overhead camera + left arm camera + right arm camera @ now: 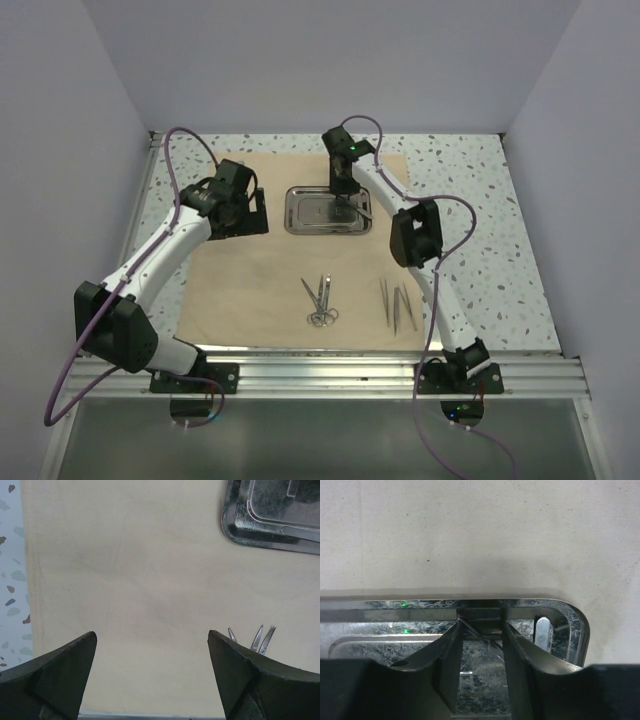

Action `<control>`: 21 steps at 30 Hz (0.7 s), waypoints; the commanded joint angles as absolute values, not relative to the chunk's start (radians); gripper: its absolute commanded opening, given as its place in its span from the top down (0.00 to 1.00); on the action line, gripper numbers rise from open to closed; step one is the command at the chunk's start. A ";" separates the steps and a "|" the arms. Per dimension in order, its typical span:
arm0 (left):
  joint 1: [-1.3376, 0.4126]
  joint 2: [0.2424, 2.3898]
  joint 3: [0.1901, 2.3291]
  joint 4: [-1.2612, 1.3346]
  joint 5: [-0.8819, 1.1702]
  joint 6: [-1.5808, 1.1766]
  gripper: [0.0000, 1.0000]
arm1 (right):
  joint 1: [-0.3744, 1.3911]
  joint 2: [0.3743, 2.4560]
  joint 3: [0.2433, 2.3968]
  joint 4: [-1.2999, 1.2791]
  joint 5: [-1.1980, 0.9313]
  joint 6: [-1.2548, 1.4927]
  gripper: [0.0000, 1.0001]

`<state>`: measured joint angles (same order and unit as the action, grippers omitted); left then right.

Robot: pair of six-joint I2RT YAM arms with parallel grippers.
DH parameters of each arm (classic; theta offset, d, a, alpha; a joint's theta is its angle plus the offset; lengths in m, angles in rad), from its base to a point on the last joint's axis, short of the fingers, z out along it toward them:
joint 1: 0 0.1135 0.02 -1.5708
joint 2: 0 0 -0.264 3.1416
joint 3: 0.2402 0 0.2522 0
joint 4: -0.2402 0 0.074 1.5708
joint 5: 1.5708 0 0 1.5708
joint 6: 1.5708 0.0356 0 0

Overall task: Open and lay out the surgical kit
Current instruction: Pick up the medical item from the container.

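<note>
The tan wrap sheet (250, 280) (150, 570) (470, 530) lies flat on the table. On its far middle sits the steel tray (296, 228) (235, 525) (570, 615). My right gripper (346, 200) (481, 620) reaches down into the tray with its fingers a narrow gap apart. A thin steel instrument (480, 633) runs slantwise across that gap and meets the left fingertip. Another tool's rounded end (542, 630) lies by the tray's right rim. Scissors (321, 300) (260, 639) and tweezers (397, 303) lie on the wrap's near part. My left gripper (248, 212) (151, 634) hovers wide open over bare wrap.
The speckled tabletop (480, 230) shows to the right of the wrap and as a strip on its left (10, 580). White walls close in the back and both sides. An aluminium rail (330, 375) holding the arm bases runs along the near edge.
</note>
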<state>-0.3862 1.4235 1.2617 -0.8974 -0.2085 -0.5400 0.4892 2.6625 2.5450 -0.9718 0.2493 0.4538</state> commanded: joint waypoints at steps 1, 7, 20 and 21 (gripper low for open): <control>-0.374 1.388 1.250 -0.861 -0.224 -0.551 0.04 | 0.491 2.714 2.557 -1.060 0.259 0.459 0.62; -0.367 1.384 1.243 -0.853 -0.229 -0.535 0.04 | 0.492 2.723 2.517 -1.081 0.245 0.469 0.93; -0.364 1.393 1.258 -0.854 -0.227 -0.503 0.04 | 0.482 2.610 2.493 -1.019 0.203 0.485 1.00; -0.364 1.393 1.264 -0.856 -0.227 -0.503 0.04 | 0.479 2.596 2.502 -1.019 0.198 0.488 1.00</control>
